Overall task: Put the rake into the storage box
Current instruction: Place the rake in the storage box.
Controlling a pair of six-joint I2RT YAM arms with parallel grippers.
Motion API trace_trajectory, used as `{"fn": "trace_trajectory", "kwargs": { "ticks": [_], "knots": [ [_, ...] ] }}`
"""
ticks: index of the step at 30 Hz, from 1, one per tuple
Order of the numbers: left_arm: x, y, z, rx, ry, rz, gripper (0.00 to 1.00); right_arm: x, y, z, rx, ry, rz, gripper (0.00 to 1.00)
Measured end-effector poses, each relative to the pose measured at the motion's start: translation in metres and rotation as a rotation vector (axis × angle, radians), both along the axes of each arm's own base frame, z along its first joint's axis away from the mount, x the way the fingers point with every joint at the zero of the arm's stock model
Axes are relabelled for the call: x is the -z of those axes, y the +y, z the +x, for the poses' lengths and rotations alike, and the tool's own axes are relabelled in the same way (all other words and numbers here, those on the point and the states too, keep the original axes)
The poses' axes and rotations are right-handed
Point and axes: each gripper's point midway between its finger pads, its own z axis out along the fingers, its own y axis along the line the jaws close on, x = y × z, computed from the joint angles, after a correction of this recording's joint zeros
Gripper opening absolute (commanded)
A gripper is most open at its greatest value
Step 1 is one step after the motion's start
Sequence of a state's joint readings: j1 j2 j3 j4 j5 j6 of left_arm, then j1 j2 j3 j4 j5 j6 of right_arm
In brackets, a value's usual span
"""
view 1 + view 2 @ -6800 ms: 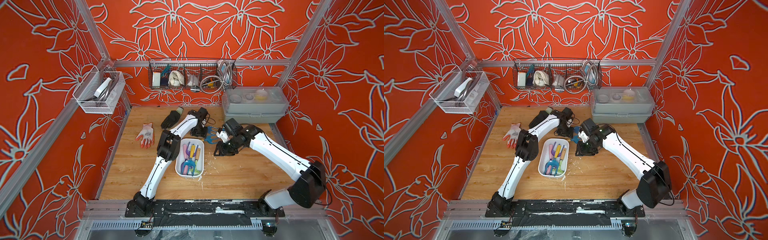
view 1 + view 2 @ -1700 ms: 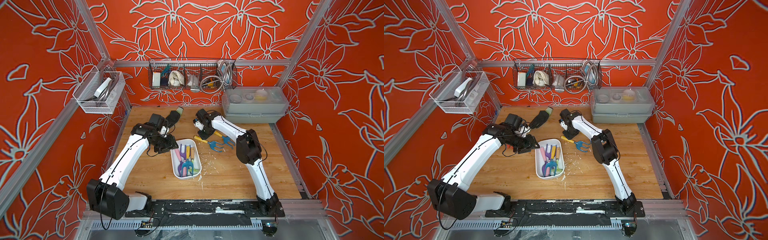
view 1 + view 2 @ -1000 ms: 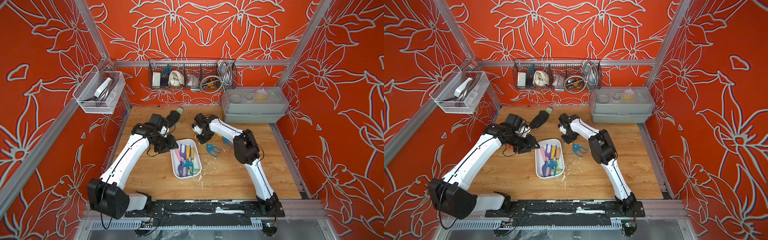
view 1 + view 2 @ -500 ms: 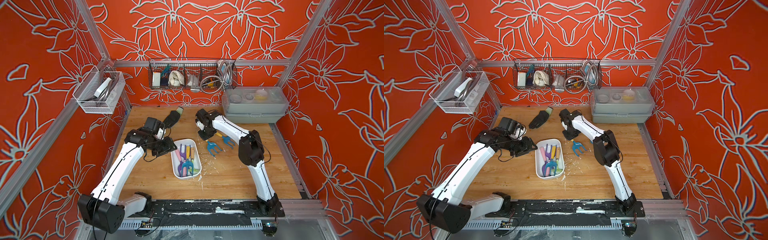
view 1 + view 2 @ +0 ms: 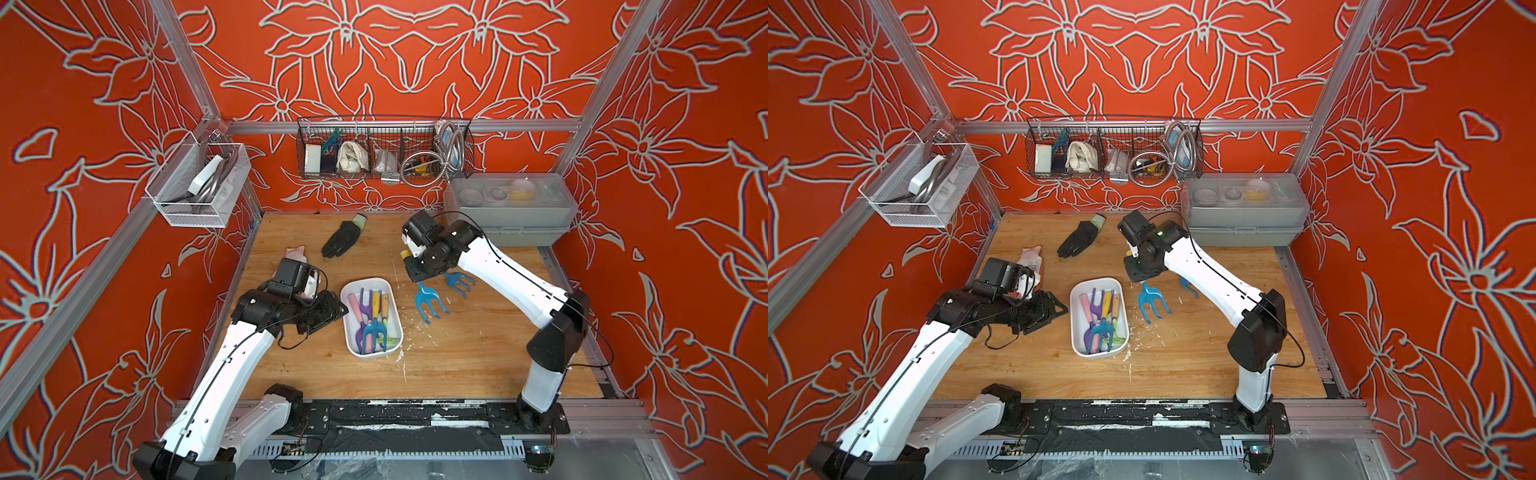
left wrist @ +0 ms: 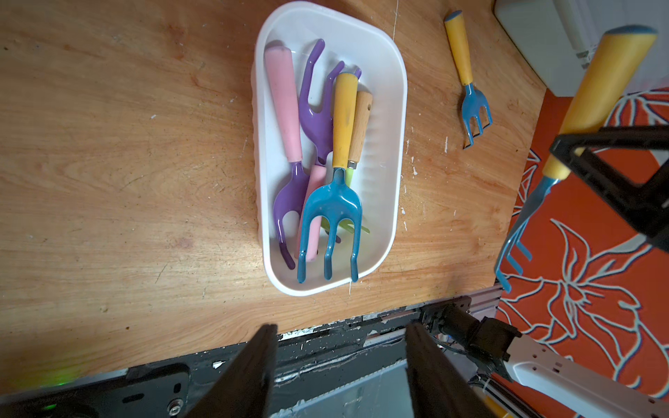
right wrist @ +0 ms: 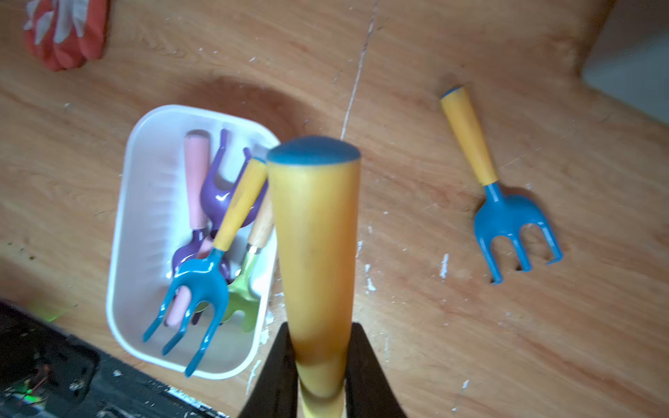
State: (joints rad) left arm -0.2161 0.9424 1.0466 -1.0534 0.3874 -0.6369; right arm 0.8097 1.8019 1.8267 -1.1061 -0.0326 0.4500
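Both top views are showing me the right gripper (image 5: 422, 270) clamping the yellow handle of the rake (image 5: 430, 301), which is tilting tines-down just beside the storage box (image 5: 345, 320) and outside it, while the left gripper (image 5: 328, 311) is hovering at the box's opposite side. Through the left wrist camera I am seeing that gripper's fingers (image 6: 253, 369) standing apart and empty, the box beyond them holding several hand tools (image 6: 342, 119). Through the right wrist camera I am watching the fingers (image 7: 275, 380) squeezing the rake's handle, with a second blue rake (image 7: 503, 213) lying flat on the wooden table (image 7: 434, 343).
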Motion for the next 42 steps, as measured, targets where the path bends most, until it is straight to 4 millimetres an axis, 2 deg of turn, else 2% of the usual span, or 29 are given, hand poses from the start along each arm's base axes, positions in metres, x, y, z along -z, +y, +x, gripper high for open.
{"fn": "trace_trajectory", "kwargs": {
  "ticks": [4,7,15,24,27,31,36,42],
  "knots": [
    [-0.006,0.001,-0.004,-0.015,-0.02,-0.013,0.6,0.01,0.027,-0.028,0.007,0.071,0.074,0.0],
    [-0.009,0.003,-0.01,-0.026,-0.038,-0.022,0.6,0.015,0.044,-0.038,0.035,0.107,0.132,0.0],
    [-0.011,0.008,-0.027,-0.041,-0.042,-0.022,0.6,0.014,0.078,-0.045,0.096,0.151,0.254,0.0],
    [-0.01,0.011,-0.034,-0.055,-0.036,-0.018,0.6,0.043,0.11,-0.049,0.122,0.226,0.273,0.01],
    [-0.009,0.011,-0.034,-0.057,-0.033,-0.015,0.6,0.049,0.121,-0.047,0.121,0.243,0.275,0.07],
    [-0.008,0.011,-0.033,-0.058,-0.029,-0.012,0.6,0.051,0.134,-0.039,0.121,0.241,0.281,0.26],
    [-0.007,0.011,-0.032,-0.058,-0.023,-0.01,0.61,0.044,0.14,-0.032,0.119,0.226,0.293,0.4],
    [-0.004,0.011,-0.03,-0.052,-0.009,-0.002,0.62,0.038,0.135,-0.02,0.116,0.198,0.293,0.38]
  ]
}}
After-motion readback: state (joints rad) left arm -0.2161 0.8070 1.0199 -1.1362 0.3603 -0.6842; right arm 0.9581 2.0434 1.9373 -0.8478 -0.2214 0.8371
